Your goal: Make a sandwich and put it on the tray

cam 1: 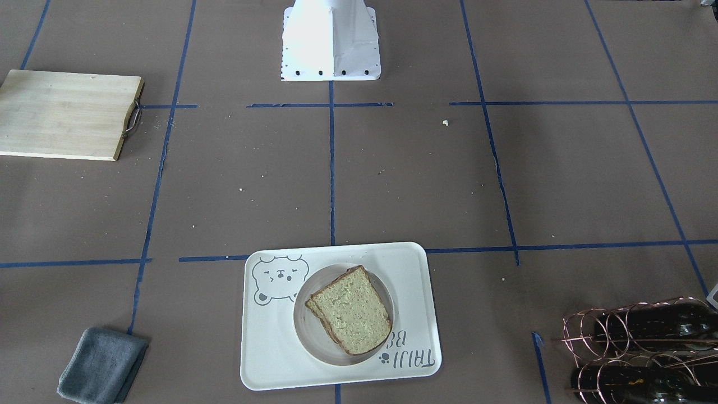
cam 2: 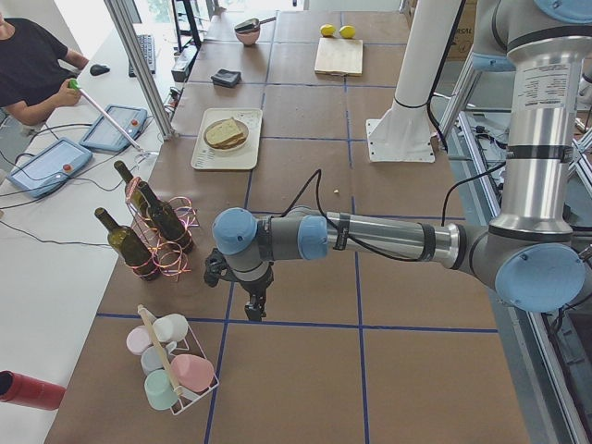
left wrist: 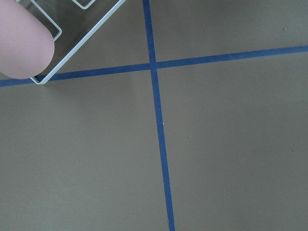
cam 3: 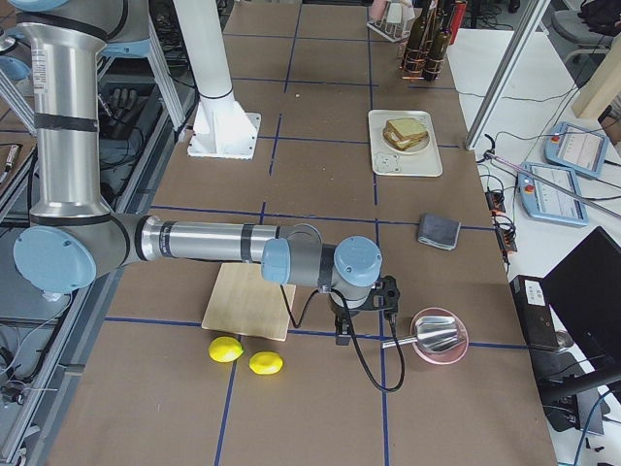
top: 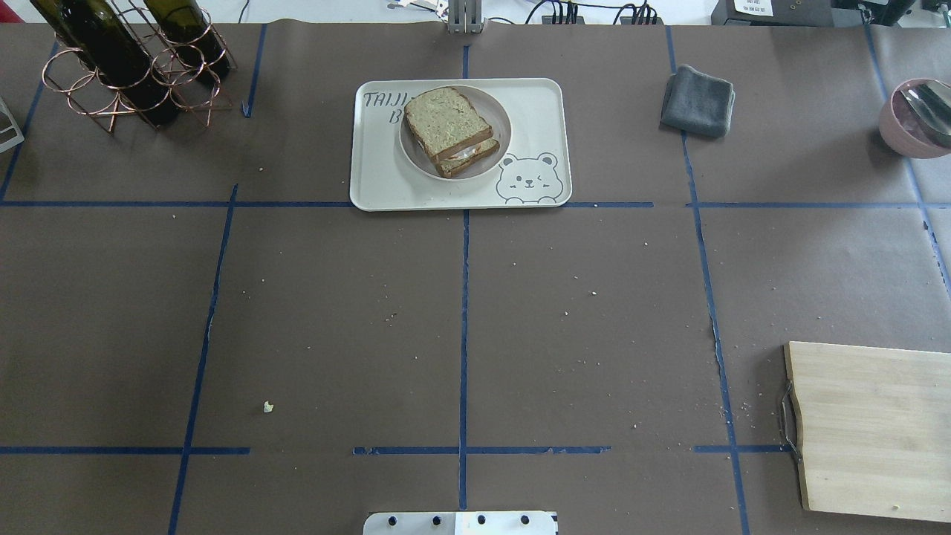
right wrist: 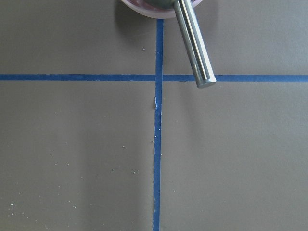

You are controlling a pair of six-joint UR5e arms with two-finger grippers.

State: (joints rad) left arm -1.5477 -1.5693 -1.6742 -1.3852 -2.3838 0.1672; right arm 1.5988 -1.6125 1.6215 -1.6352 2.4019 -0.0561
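Note:
The sandwich [cam 1: 350, 311], two brown-crusted bread slices with a bit of white egg showing between them [top: 449, 130], lies on a round white plate [cam 1: 307, 331]. The plate stands on the cream bear-face tray [cam 1: 269, 359] [top: 535, 104] at the table's far middle. My left gripper [cam 2: 252, 310] hangs near the table's left end, far from the tray. My right gripper [cam 3: 343, 335] hangs near the right end beside a pink bowl. Both show only in the side views, so I cannot tell whether they are open or shut.
A wooden cutting board [top: 869, 431] lies near right, a grey cloth [top: 698, 100] far right, and a pink bowl with a metal utensil [top: 917, 119] at the right edge. A copper wine rack with bottles [top: 126, 59] stands far left. Two lemons [cam 3: 225, 349] and a mug rack [cam 2: 171, 365] sit at the table's ends.

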